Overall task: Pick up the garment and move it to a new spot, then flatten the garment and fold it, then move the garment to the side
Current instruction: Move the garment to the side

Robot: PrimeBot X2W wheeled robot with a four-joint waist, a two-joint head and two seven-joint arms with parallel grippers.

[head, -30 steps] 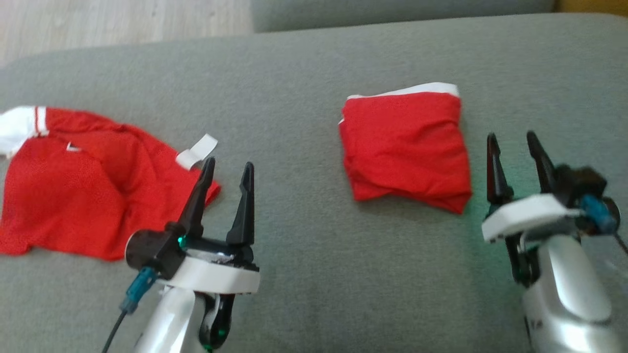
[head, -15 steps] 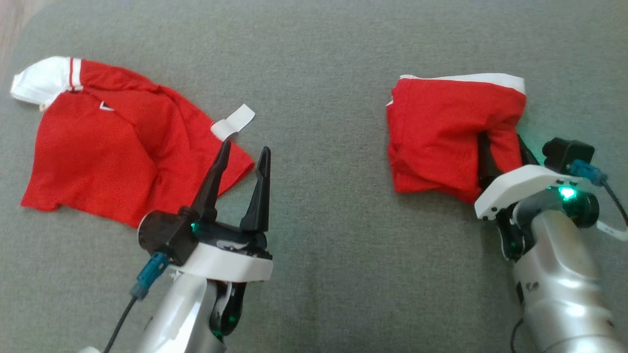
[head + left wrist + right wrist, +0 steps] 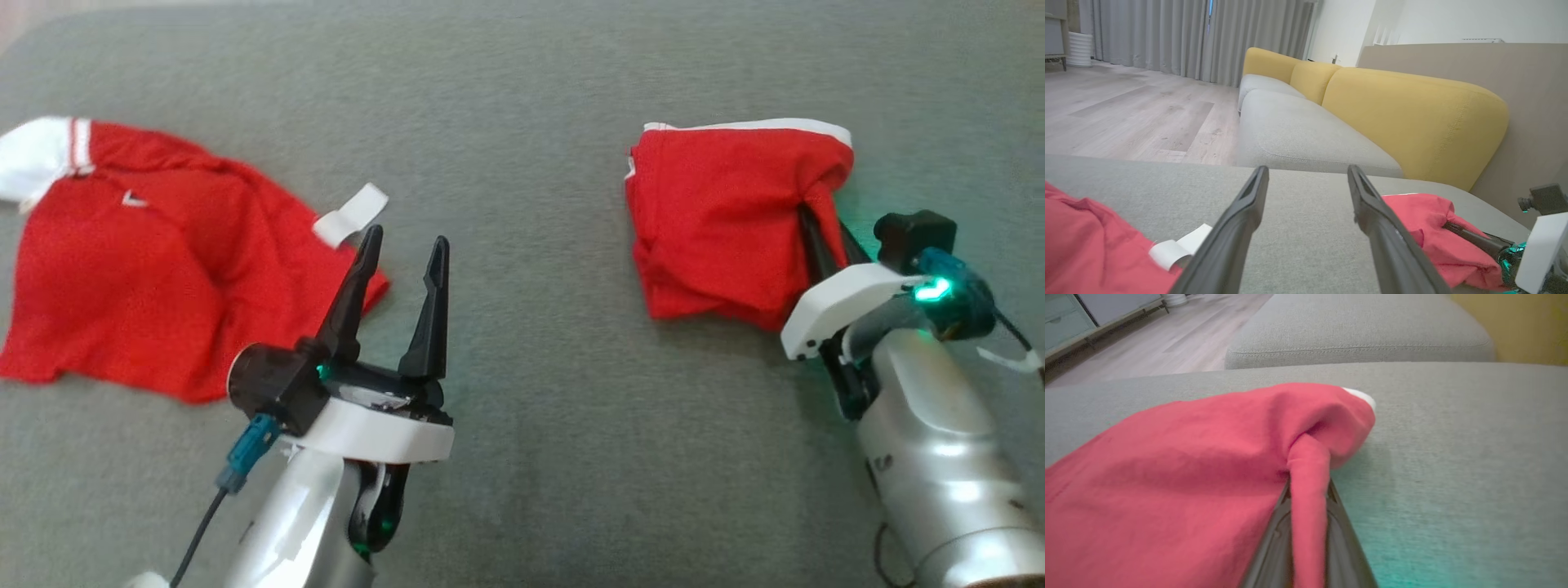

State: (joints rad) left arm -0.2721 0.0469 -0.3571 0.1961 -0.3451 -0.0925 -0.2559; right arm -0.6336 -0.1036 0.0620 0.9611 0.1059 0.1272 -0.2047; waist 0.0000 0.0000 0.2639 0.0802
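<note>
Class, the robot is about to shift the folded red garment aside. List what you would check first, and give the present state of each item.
1. Right hand shut on the folded red garment: ok, cloth is pinched between its fingers.
2. All layers caught, not just the top one: cannot tell.
3. Fold tidy: not ok, the gripped corner is bunched.
4. Left hand open, holding nothing: ok.
5. Bare grey cushion beside the garment to slide onto: ok.
6. Red jersey lying apart from the folded garment: ok.
</note>
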